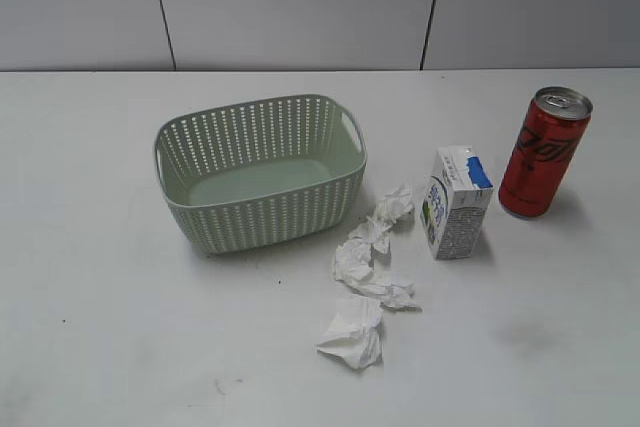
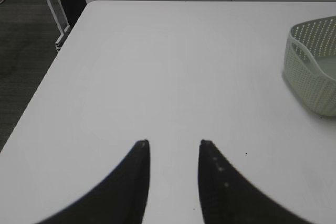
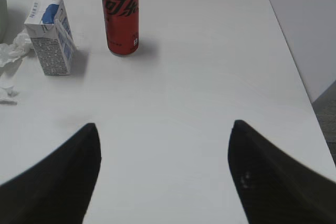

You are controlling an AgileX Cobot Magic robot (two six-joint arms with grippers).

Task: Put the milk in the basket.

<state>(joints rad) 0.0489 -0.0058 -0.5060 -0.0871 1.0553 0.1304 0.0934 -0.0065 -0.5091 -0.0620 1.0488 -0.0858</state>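
Note:
The milk is a small white carton with a blue corner, standing upright on the table right of the basket. It also shows in the right wrist view at the upper left. The pale green perforated basket is empty; its edge shows in the left wrist view at the right. My right gripper is wide open and empty, well short of the carton. My left gripper is open and empty over bare table, left of the basket. Neither gripper shows in the exterior view.
A red soda can stands right of the milk, also in the right wrist view. Crumpled white tissues lie between basket and carton and in front. The table's left edge and right edge are near.

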